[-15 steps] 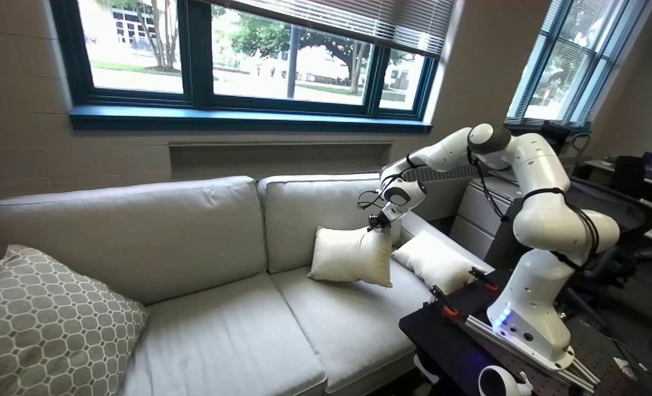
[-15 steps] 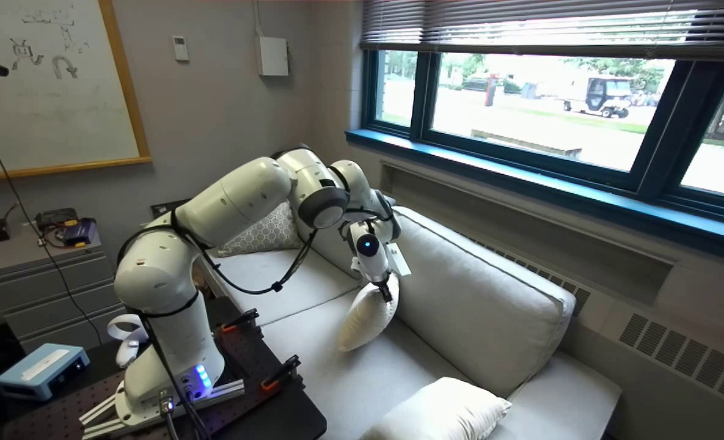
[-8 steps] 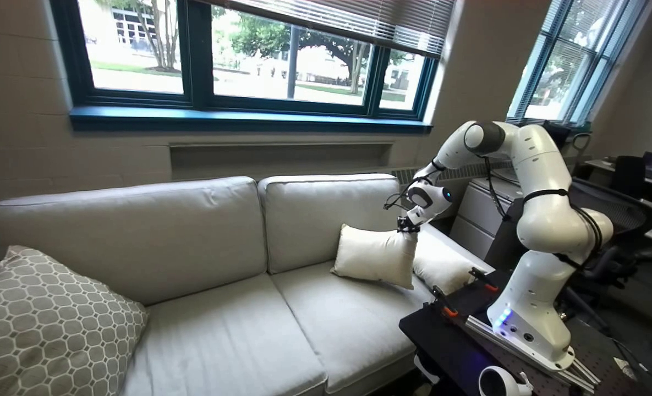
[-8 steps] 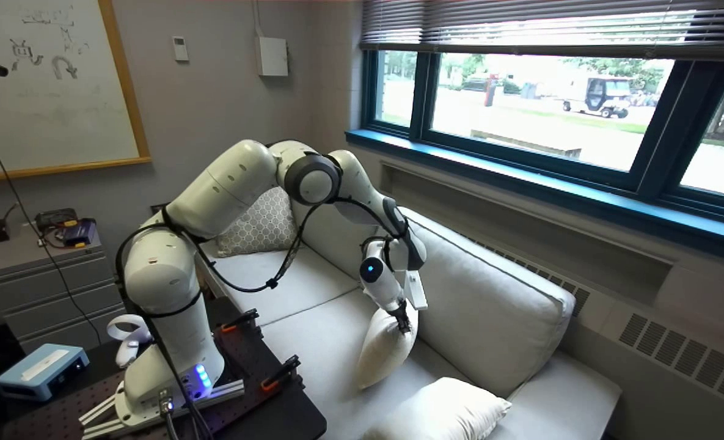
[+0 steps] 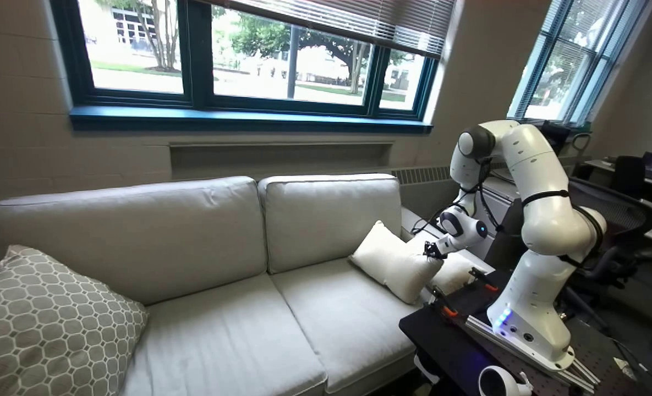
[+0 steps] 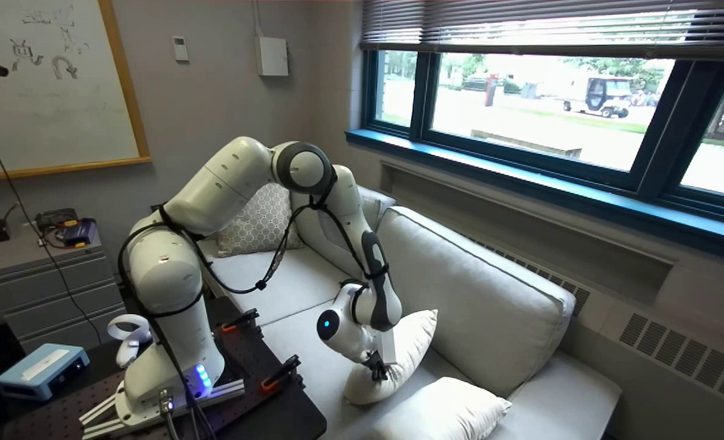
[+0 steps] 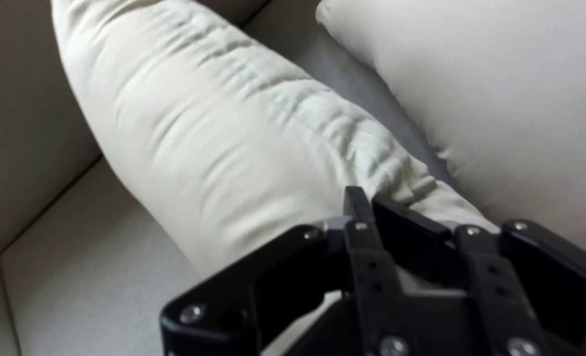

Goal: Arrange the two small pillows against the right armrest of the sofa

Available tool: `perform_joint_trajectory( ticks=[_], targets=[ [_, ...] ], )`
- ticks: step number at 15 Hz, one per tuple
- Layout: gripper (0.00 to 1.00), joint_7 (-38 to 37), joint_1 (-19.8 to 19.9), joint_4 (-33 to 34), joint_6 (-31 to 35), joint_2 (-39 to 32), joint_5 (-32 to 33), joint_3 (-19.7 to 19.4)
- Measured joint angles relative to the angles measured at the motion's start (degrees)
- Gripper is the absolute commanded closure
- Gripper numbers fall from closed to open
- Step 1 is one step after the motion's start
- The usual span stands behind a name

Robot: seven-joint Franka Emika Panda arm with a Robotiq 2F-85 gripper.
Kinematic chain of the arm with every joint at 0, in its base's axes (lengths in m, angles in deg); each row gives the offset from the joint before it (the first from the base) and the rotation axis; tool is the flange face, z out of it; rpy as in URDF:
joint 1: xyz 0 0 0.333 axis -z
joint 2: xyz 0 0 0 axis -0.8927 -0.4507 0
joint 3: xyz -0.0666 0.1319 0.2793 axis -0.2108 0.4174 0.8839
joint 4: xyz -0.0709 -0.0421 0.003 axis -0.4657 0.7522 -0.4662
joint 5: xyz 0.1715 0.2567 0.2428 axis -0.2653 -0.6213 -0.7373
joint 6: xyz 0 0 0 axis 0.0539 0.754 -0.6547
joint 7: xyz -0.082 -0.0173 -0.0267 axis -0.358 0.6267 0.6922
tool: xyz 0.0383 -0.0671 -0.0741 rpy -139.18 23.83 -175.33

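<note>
Pinching an edge of one small pillow (image 5: 394, 267), the hand (image 7: 366, 197) is clenched on it with its jaws nearly together, fabric all wrinkled right by the tips; that pillow's tilted over the seat of the sofa (image 5: 210, 341), near the right armrest (image 6: 572, 391) but with the other small pillow (image 6: 441, 412) in between; can't tell if its underside touches the seat; the other one lies right beside the right armrest, and the wrist view shows a strip of seat between the two pillows; big patterned cushion (image 5: 50, 324) is way off at the opposite end from the right armrest; robot arm (image 5: 546, 214) stands on the black desk (image 5: 425, 324) out front, toward the right armrest's end.
</note>
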State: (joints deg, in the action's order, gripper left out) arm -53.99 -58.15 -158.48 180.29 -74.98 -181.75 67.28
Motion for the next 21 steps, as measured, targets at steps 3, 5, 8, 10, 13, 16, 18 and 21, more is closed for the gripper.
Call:
perform_joint_trajectory(
  ticks=[3,5,8,10,13,16,18,21],
  targets=[
    [0.93,1.4,3.3,-6.0,-7.0,0.0,0.0,-1.0],
    [0.92,3.2,8.6,-9.1,-11.7,0.0,0.2,-0.2],
    [0.93,5.8,15.6,-12.8,-19.1,-0.8,0.5,1.2],
    [0.92,6.8,17.6,-13.1,-22.4,-0.9,0.5,3.0],
    [0.66,7.9,18.0,-13.0,-27.2,-2.0,0.5,5.6],
    [0.47,9.2,17.6,-12.5,-30.3,-2.5,0.5,7.8],
    [0.31,10.1,16.8,-12.0,-30.3,-2.0,0.5,8.5],
    [0.08,12.1,15.2,-11.8,-28.4,0.6,0.5,8.7]
  ],
)
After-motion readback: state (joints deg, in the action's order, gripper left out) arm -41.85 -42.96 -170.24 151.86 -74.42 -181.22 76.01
